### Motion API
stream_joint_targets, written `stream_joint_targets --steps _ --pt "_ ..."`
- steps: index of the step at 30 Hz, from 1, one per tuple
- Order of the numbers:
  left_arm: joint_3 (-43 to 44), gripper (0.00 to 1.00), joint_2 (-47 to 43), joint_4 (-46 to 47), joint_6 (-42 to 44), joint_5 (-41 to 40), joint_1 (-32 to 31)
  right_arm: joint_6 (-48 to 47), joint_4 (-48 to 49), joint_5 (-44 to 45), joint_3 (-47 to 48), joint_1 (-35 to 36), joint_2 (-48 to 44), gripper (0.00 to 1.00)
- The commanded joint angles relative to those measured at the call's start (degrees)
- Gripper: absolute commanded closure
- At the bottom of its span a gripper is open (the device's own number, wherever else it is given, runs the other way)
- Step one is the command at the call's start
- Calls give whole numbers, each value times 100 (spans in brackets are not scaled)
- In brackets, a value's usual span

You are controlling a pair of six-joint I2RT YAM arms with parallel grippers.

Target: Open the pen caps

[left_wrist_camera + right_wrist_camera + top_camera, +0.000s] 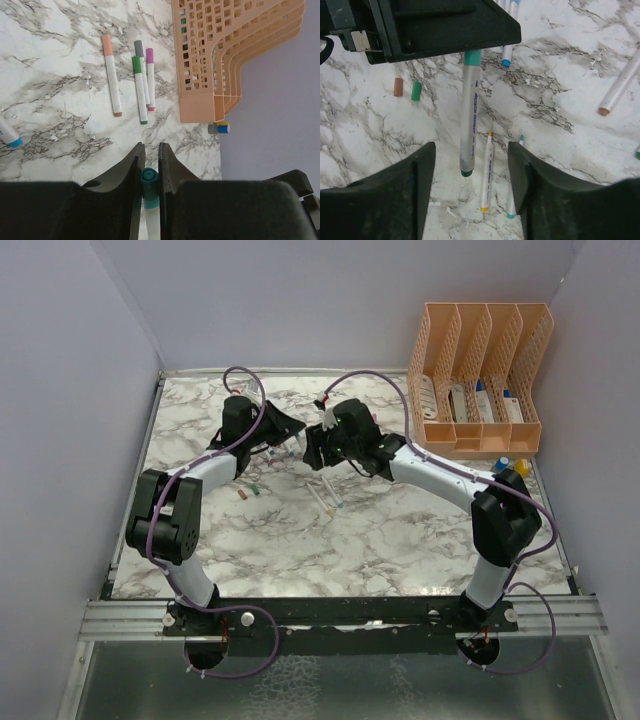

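Teal-ended pen (469, 115) sat clamped in left gripper (151, 150) between right gripper's (470, 150) parted jaws, left of the file organiser (200, 107); two caps (416, 91) lay loose, several capped pens (112, 80) beside the organiser awaited opening.

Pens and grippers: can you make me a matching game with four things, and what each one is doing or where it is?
Things:
1. left gripper
2. right gripper
3. orange cap
4. file organiser

States or places:
A. lying loose beside a green cap
B. open, fingers wide apart
C. shut on the teal-capped pen
D. standing at the far right corner of the table

Pairs: 1-C, 2-B, 3-A, 4-D
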Motion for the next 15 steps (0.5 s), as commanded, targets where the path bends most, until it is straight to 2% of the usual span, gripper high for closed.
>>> stream_joint_targets --steps 1,6,12,15 --pt "-93 100 -103 82 83 149 -19 -28 116 34 117 44 -195 35" --pt "-152 100 -418 82 78 218 -32 -35 3 -59 312 43 7 29" --pt "-223 100 -624 65 105 233 -117 -4 -99 -211 602 44 309 29" --pt "-280 100 -685 42 109 245 -161 12 -121 -273 746 44 428 33"
